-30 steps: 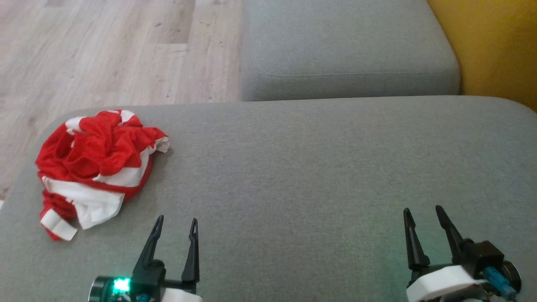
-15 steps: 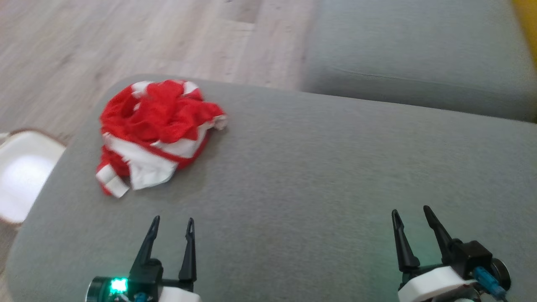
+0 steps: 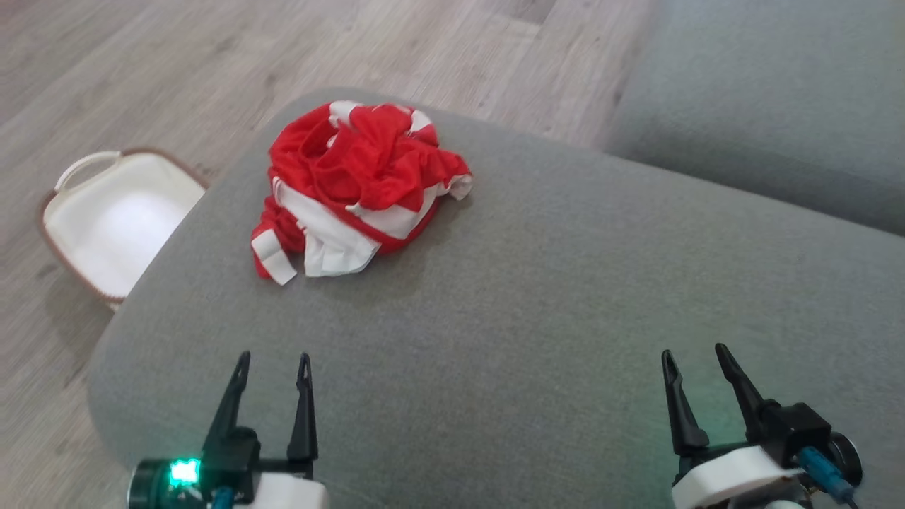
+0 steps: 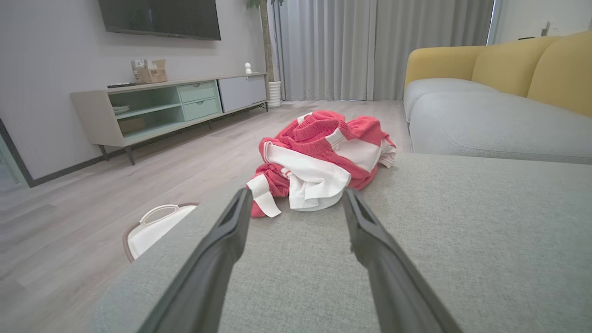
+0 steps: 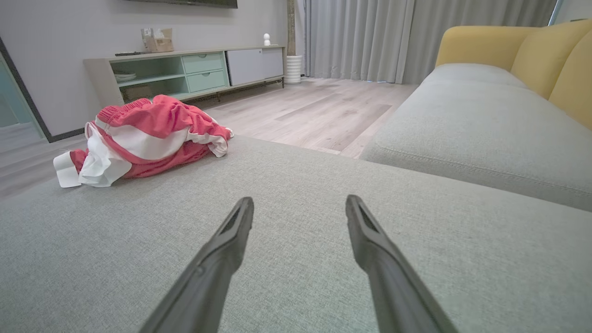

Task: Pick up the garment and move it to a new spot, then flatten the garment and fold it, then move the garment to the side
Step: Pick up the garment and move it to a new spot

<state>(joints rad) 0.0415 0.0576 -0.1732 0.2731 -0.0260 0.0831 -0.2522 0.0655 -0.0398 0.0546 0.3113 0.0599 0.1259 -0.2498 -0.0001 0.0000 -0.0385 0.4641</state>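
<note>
A crumpled red and white garment [image 3: 353,184] lies in a heap near the far left corner of the grey cushion [image 3: 537,297]. My left gripper [image 3: 273,362] hovers open over the cushion's near left part, well short of the garment [image 4: 319,159], with nothing between its fingers. At the near right my right gripper [image 3: 696,357] is open and empty too, far from the garment [image 5: 143,138], which lies off to its left. In the left wrist view the left gripper [image 4: 296,196] points straight at the heap.
A white basket [image 3: 117,219] with a brown rim stands on the wooden floor by the cushion's left edge. A second grey cushion [image 3: 771,99] lies beyond a gap at the far right. A yellow backrest [image 4: 518,64] rises on the right. A TV cabinet [image 4: 171,104] lines the far wall.
The head camera has turned left, so the garment now sits nearer the picture's middle and the basket has come into view. Both grippers stay open and have turned left too.
</note>
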